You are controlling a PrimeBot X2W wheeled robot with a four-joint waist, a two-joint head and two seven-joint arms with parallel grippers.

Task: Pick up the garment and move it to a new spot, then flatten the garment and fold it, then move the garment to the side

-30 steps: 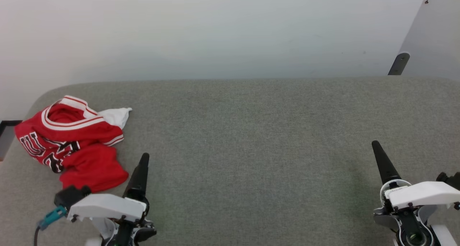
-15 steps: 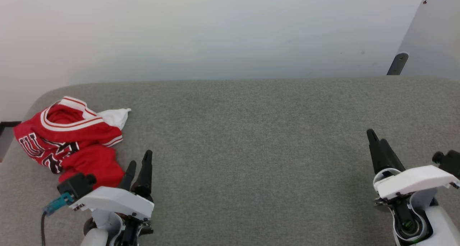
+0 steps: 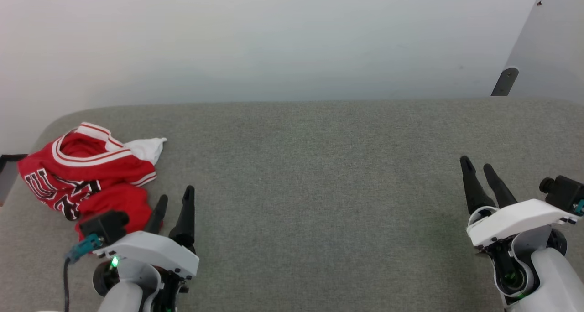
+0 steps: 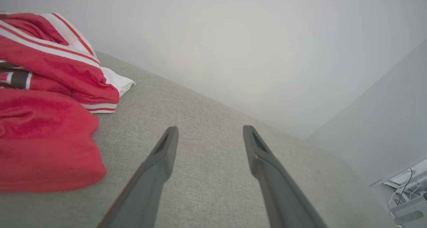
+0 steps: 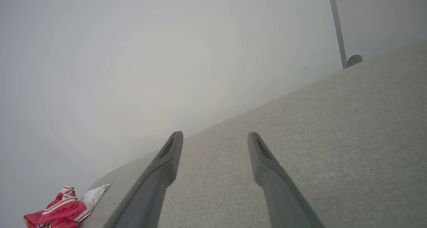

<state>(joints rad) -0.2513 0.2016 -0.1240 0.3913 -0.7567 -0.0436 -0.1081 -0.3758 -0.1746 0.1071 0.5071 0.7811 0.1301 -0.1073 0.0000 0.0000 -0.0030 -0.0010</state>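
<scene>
The garment [image 3: 86, 175], a red jersey with striped trim and black lettering, lies crumpled at the far left of the grey padded surface [image 3: 319, 166]. It fills the left side of the left wrist view [image 4: 46, 121] and sits small at the bottom left of the right wrist view [image 5: 60, 211]. My left gripper [image 3: 175, 198] hovers just right of the garment's lower edge, open, with nothing between its fingers [image 4: 160, 168]. My right gripper [image 3: 477, 166] stands far off at the right, open and empty, its fingers [image 5: 267, 174] over bare cloth.
A pale wall [image 3: 273, 38] rises behind the surface. A grey panel with a dark foot [image 3: 504, 81] leans at the back right. The surface's left edge drops beside a dark frame [image 3: 7, 159]. Wide free room lies between the two grippers.
Both grippers have turned about their wrists, so both fingers of each now show side by side. The right gripper has moved forward and a little left. The garment has not moved.
</scene>
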